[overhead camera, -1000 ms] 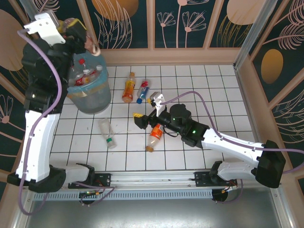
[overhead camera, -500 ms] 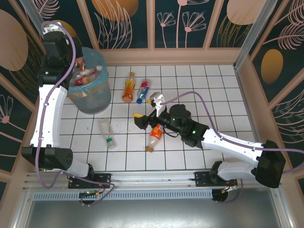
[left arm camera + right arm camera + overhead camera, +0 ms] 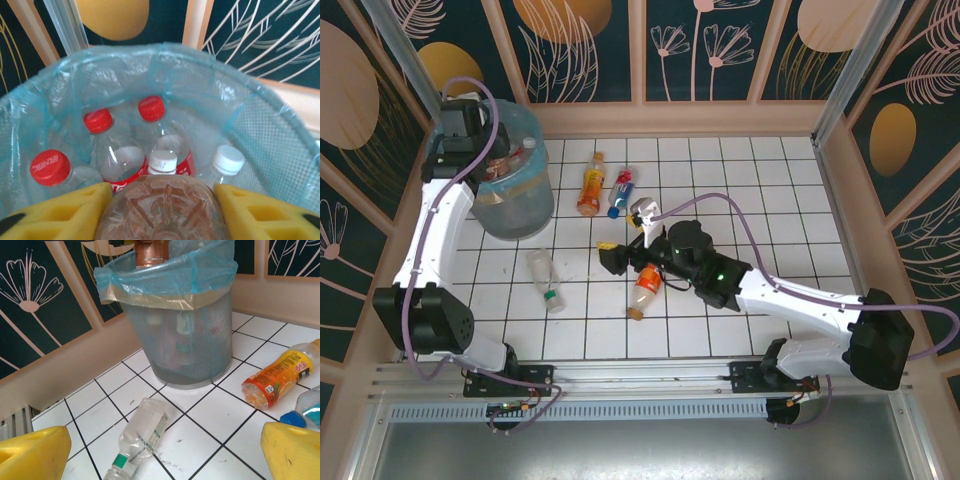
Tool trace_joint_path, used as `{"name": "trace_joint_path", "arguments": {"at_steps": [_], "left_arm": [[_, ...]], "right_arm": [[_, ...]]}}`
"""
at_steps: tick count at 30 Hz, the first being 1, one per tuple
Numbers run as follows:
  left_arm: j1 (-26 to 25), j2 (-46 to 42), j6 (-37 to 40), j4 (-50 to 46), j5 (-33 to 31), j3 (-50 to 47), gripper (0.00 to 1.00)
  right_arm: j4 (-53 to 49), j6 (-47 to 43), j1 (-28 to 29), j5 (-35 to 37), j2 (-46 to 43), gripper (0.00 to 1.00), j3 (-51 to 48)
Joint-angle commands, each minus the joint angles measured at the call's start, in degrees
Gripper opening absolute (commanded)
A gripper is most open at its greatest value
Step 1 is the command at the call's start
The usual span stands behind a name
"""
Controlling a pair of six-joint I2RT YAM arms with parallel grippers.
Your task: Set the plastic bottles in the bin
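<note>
You see a round grey mesh bin (image 3: 190, 340) lined with a crinkly translucent blue plastic bag (image 3: 210, 85). The clear plastic bottles (image 3: 120, 155) look smooth and glossy, as does your white tiled table (image 3: 215, 412).

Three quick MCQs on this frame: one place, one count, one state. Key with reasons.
1. Relative to the round mesh bin with the blue bag, the green-topped clear plastic bottle lies: A inside it; B on the white tiles beside it; C on its rim.
2. Red caps inside the bin: A one; B five; C three.
3. The left gripper is: A shut on a brown-tinted plastic bottle; B open; C on the tiles.
Key: B, tiles show under it; C, three show from the left wrist; A, both yellow fingers touch it.
</note>
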Motion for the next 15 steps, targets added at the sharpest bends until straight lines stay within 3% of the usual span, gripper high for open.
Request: {"name": "trace_joint_path", "arguments": {"at_steps": [1, 3, 7, 15], "left_arm": [[0.4, 1.0, 1.2, -1.3, 0.5, -0.4, 0.62], [0.4, 1.0, 1.2, -1.5, 0.3, -1.0, 0.70], [0.3, 0.3, 1.2, -1.0, -0.2, -1.3, 0.75], [0.4, 0.4, 2.4, -0.6, -2.2, -2.0, 0.66]], "right_arm": [[1.6, 0.8, 0.9, -0.2, 0.8, 0.98, -0.2], [1.4, 0.8, 1.0, 0.3, 0.9, 0.98, -0.3], [1.6, 0.9, 1.0, 0.6, 1.2, 0.98, -0.6], [1.2, 0.4, 1.0, 0.4, 1.6, 0.98, -0.2]]}}
